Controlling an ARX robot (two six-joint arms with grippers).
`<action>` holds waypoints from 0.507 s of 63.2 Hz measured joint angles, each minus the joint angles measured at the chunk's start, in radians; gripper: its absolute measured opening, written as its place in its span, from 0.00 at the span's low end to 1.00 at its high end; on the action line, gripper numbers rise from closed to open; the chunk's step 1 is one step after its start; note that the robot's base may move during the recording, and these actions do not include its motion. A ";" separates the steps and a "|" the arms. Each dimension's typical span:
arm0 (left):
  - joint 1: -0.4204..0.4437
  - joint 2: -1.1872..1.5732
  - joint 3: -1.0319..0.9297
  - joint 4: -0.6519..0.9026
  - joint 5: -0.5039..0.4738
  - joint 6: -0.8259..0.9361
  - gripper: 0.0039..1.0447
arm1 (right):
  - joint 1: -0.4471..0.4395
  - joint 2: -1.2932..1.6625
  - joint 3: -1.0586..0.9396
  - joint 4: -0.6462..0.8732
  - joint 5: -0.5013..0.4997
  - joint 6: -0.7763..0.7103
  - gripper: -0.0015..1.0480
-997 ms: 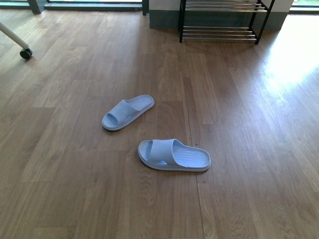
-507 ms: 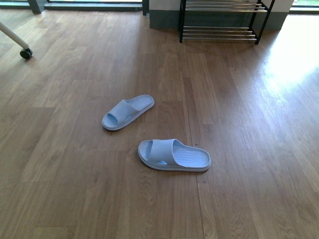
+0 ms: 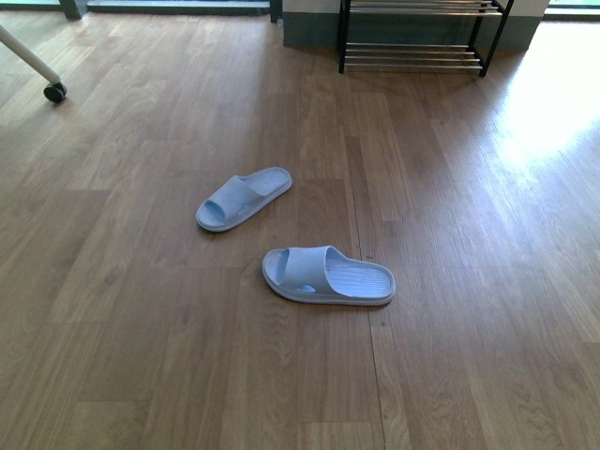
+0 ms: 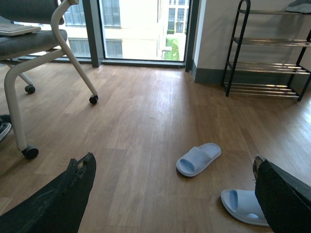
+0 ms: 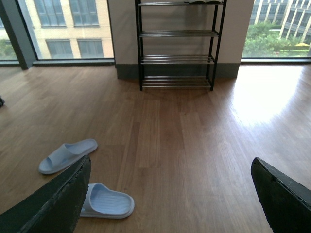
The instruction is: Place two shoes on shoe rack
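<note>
Of the robot only the fingers show, in the two wrist views. The left gripper (image 4: 169, 162) has two black fingers (image 4: 56, 206), broad at the base and tapering to blunt, rounded tips. Their surface is matt and rough, with pale scuffs and greyish streaks running along it, and the tip edges look chipped and worn, showing lighter specks. The right gripper (image 5: 171, 162) has fingers (image 5: 286, 194) of the same black, finely grained and dull, with smoother rounded edges and fewer marks
</note>
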 joint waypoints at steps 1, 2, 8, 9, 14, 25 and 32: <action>0.000 0.000 0.000 0.000 0.000 0.000 0.91 | 0.000 0.000 0.000 0.000 0.000 0.000 0.91; 0.000 0.000 0.000 0.000 0.000 0.000 0.91 | 0.000 0.000 0.000 0.000 0.000 0.000 0.91; 0.000 0.000 0.000 0.000 0.000 0.000 0.91 | 0.000 0.000 0.000 0.000 0.000 0.000 0.91; 0.000 0.000 0.000 0.000 0.000 0.000 0.91 | 0.000 0.000 0.000 0.000 0.000 0.000 0.91; 0.000 0.000 0.000 0.000 0.000 0.000 0.91 | 0.000 0.000 0.000 0.000 0.000 0.000 0.91; 0.000 0.000 0.000 0.000 0.000 0.000 0.91 | 0.000 0.000 0.000 0.000 0.000 0.000 0.91; 0.000 0.000 0.000 0.000 -0.002 0.000 0.91 | 0.000 0.000 0.000 0.000 -0.002 0.000 0.91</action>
